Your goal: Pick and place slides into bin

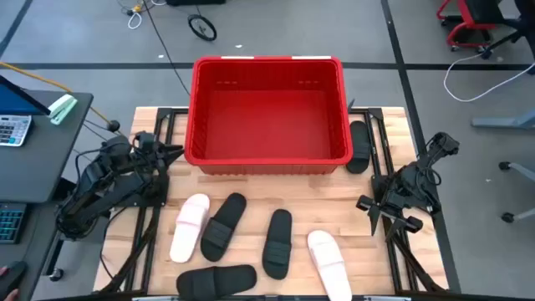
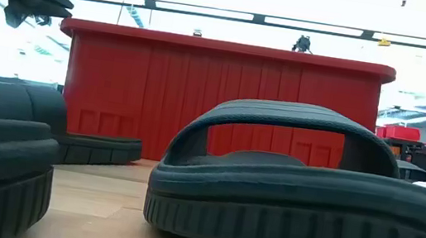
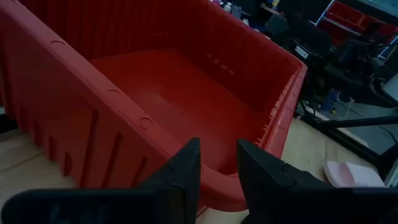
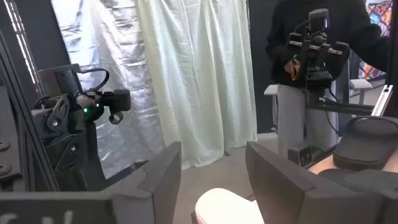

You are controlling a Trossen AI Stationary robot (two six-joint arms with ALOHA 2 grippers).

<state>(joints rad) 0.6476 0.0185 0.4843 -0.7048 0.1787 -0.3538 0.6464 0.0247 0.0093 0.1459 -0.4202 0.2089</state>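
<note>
Bin (image 1: 269,159) empty; slides (image 1: 277,242) lie in front, within reach. Left gripper (image 3: 217,171) and right gripper (image 4: 213,165) open, holding nothing, ready to pick.

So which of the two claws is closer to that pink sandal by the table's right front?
The right gripper: it sits just beside the pink slide. The left gripper is across the table, by the bin's left corner.

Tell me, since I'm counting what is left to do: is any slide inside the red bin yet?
No: in the high view the red bin shows only its bare floor, and all six slides lie outside it.
</note>
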